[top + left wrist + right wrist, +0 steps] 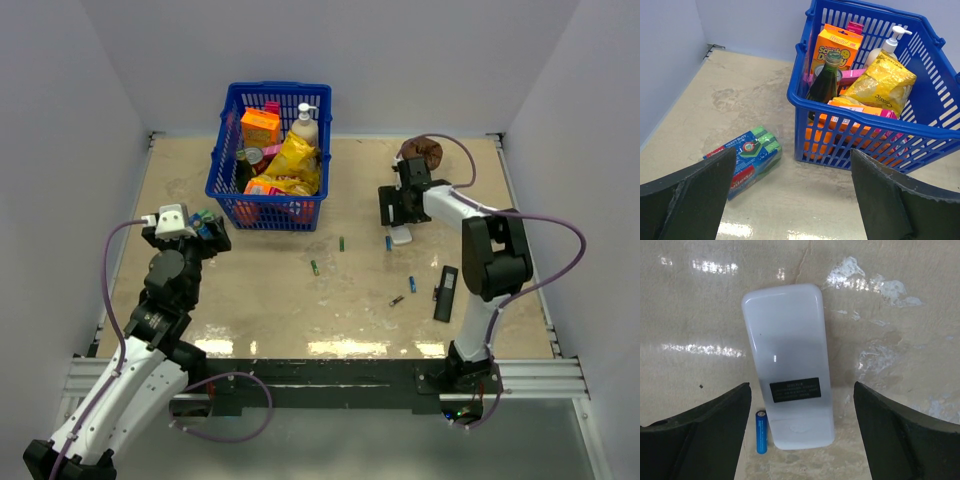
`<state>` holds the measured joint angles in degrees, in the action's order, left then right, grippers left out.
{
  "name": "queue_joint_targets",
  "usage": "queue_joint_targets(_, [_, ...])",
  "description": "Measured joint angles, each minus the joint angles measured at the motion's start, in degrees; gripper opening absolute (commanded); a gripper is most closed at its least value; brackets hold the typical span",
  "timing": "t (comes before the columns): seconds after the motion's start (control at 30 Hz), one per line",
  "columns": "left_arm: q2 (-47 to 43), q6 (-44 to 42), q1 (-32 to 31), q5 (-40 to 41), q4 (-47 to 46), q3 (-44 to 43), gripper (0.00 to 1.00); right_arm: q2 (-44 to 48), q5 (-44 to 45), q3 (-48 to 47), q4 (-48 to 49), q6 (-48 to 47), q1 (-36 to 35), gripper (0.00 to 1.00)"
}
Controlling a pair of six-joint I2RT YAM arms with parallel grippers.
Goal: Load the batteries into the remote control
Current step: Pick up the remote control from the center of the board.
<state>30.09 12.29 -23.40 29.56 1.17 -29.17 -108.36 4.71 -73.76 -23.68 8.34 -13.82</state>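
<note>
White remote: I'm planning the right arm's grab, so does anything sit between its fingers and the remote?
Yes. A blue battery lies alongside the remote control, in the gap between it and one finger of the open right gripper; nothing else visible does.

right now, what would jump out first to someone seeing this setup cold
The blue basket, crammed with bright packets, stands at the table's far middle. The right gripper hovers open over the white remote, a blue battery lying beside it. More batteries and a black remote lie scattered mid-table, toward the right.
</note>
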Motion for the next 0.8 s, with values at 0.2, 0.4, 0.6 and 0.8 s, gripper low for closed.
queue_joint_targets(0.2, [-0.1, 0.0, 0.0, 0.0, 0.0, 0.0, 1.0, -3.6, 0.0, -1.3, 0.2, -1.3, 0.0, 0.78])
queue_joint_targets(0.4, [-0.4, 0.0, 0.0, 0.0, 0.2, 0.0, 1.0, -3.7, 0.3, -1.4, 0.6, -1.9, 0.0, 0.53])
queue_joint_targets(0.6, [-0.9, 0.0, 0.0, -0.4, 0.2, 0.0, 1.0, -1.7, 1.7, 1.2, 1.6, -2.3, -0.1, 0.26])
queue_joint_targets(0.8, [-1.8, 0.0, 0.0, -2.9, 0.2, 0.0, 1.0, 3.9, 4.2, 4.0, -0.6, -2.3, 0.0, 0.26])
